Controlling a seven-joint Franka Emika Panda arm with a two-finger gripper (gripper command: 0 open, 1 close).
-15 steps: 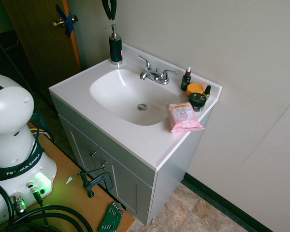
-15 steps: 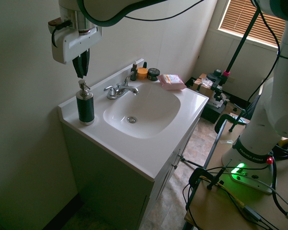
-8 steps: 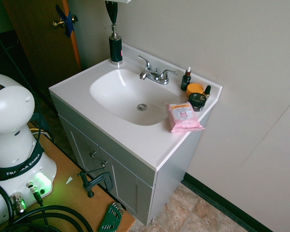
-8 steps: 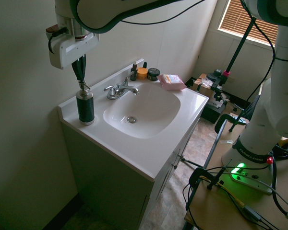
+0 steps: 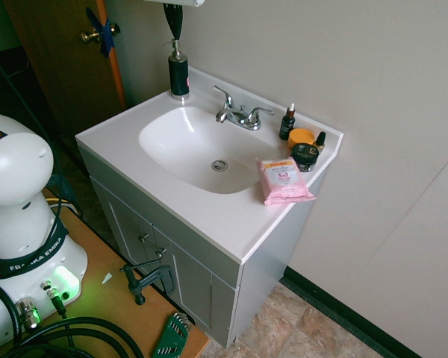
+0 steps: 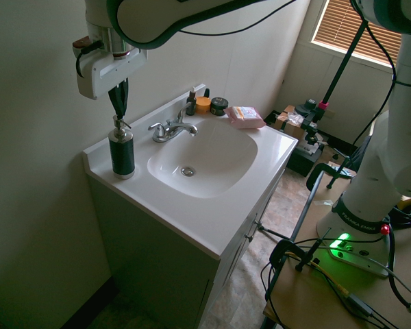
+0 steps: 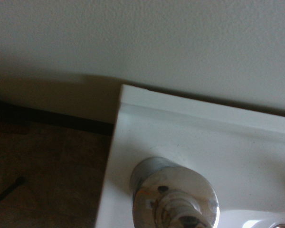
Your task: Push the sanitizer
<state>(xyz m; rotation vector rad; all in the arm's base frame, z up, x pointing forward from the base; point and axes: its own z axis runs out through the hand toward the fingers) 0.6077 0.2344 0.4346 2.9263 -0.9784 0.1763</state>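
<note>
The sanitizer is a tall black pump bottle with a silver pump head. It stands upright at the back corner of the white vanity top, close to the wall. In the second exterior view the sanitizer is left of the basin. My gripper hangs straight above it, shut and empty, with its dark fingertips just over the pump head. The wrist view looks down on the silver pump top and the counter's corner.
A chrome faucet stands behind the sink basin. At the far right corner are a small dropper bottle, an orange jar, a black jar and a pink wipes pack. The wall runs directly behind the sanitizer.
The fingers have come together and the gripper has dropped closer to the pump head, shifting slightly sideways. The sanitizer has not moved.
</note>
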